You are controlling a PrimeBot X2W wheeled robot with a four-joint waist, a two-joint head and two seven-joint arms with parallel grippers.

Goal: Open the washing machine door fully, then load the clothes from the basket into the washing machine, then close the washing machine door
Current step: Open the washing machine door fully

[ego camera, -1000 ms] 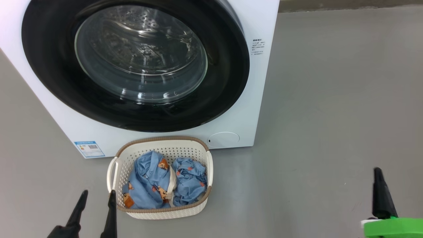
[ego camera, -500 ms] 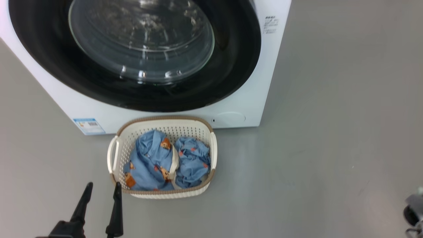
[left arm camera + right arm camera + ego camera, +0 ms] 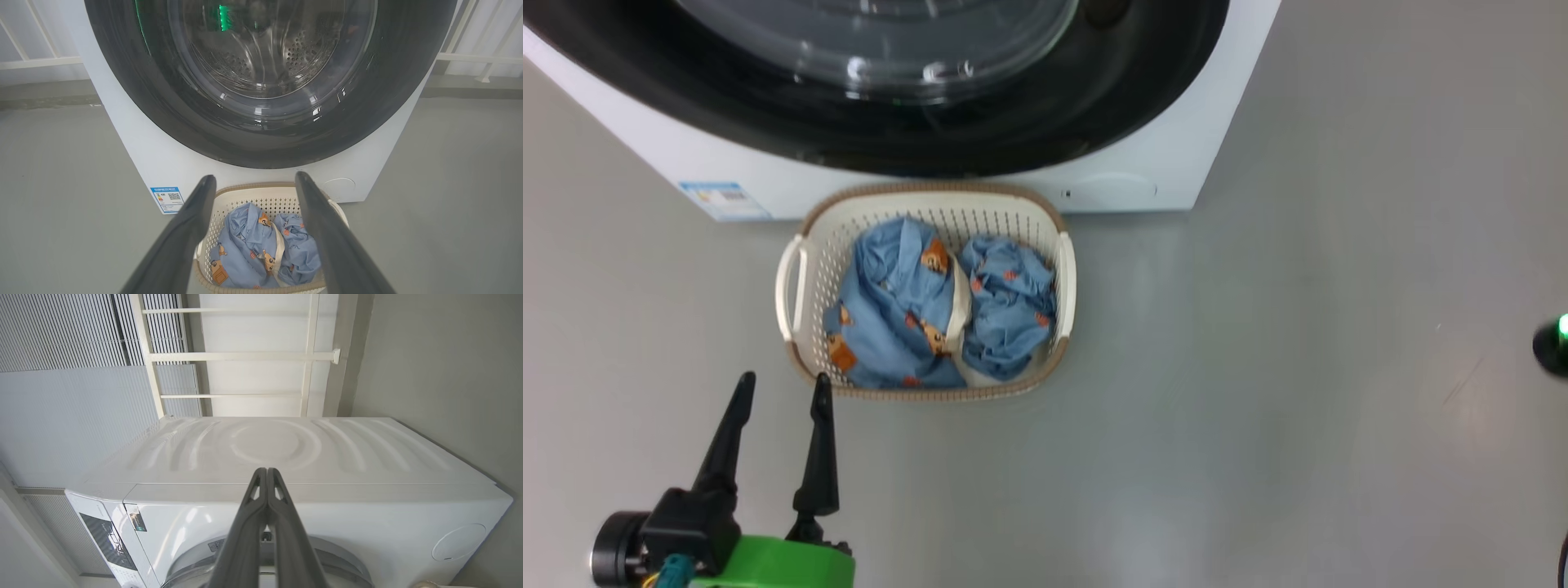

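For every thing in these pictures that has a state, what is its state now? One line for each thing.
washing machine door: closed.
basket: upright, in front of the washing machine, loaded.
clothes: two garments, crumpled, inside the basket.
left gripper: open, empty, by the basket's near left corner.
right gripper: shut, nothing between its fingers.

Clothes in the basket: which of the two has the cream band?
The bigger garment on the robot's left side of the basket; a cream band edges it. The smaller crumpled one beside it shows no band.
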